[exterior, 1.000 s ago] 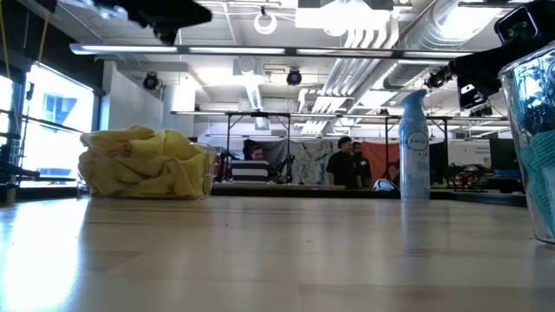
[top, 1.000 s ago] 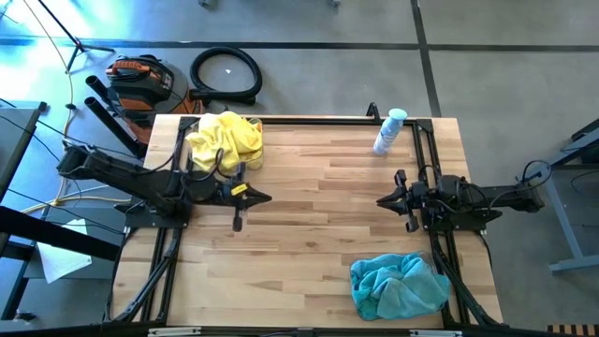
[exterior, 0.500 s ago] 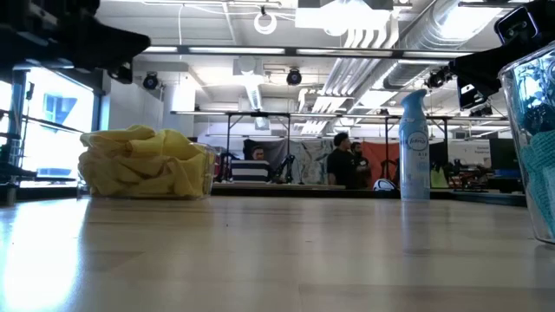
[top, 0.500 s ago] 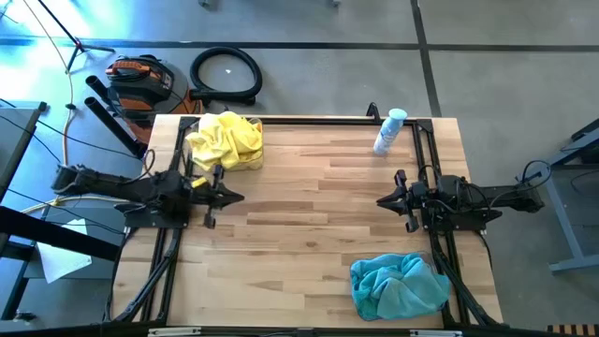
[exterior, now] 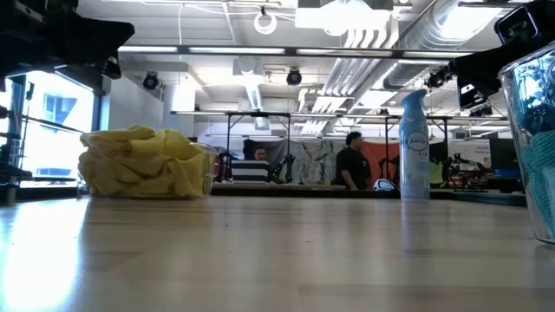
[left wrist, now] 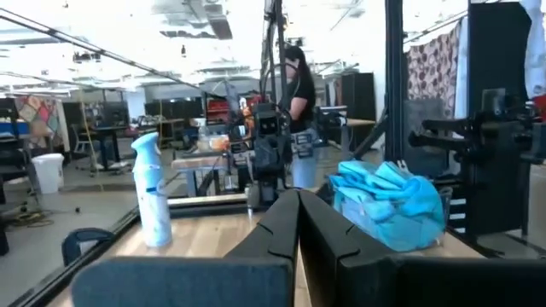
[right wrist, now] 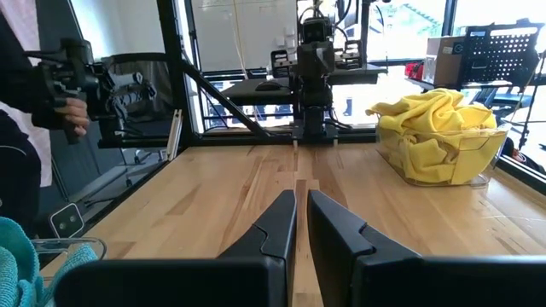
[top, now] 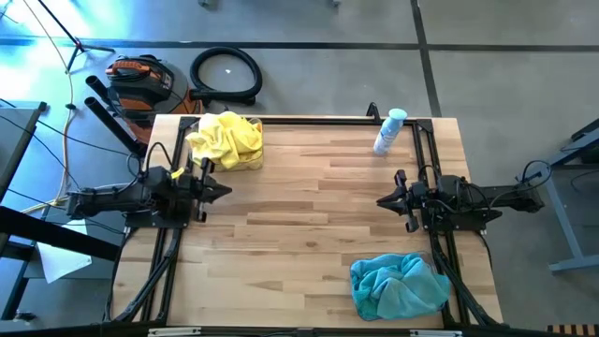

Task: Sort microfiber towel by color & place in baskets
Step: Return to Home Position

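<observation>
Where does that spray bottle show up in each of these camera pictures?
High view: the spray bottle lies near the table's far right corner.
Low view: it stands right of centre.
Left wrist view: it is at the left.
Right wrist view: not in it.
Shared landmark: the yellow towels, which also show in the low and right wrist views.

closed left gripper (left wrist: 298, 205) foreground; teal towels (left wrist: 391, 203) heaped, spray bottle (left wrist: 151, 202) upright.

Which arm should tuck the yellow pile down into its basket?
Left. The left gripper sits just beside the yellow towels heaped at its corner of the table; the right gripper is across the table, nearer the teal towels.
</observation>
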Tool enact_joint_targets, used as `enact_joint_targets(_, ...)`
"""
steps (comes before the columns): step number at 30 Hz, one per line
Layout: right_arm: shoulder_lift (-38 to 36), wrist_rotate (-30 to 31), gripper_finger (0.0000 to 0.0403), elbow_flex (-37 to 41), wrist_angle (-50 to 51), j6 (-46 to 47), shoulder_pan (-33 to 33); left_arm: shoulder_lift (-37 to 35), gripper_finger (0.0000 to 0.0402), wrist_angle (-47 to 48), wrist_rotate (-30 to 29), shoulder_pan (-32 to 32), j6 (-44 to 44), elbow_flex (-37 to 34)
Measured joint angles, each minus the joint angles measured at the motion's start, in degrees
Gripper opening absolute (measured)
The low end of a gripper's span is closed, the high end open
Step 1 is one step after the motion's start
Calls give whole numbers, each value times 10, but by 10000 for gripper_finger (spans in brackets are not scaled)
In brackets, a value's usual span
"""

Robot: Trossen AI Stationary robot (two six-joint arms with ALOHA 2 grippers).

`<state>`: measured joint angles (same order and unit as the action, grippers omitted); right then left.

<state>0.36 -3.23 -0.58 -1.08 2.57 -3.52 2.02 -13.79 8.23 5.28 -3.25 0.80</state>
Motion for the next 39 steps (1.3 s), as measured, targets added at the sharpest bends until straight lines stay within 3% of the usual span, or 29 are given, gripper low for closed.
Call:
enact_joint_targets(12, 0, 0, 30, 0, 0, 0, 0, -16, 0, 124, -19, 1, 6, 0)
enact_joint_targets(16, 0, 0, 30, 0, 0, 0, 0, -2, 0, 127, -47, 1, 29, 0)
enact_joint_targets(39, 0, 0, 30, 0, 0, 0, 0, 3, 0, 127, -48, 1, 31, 0)
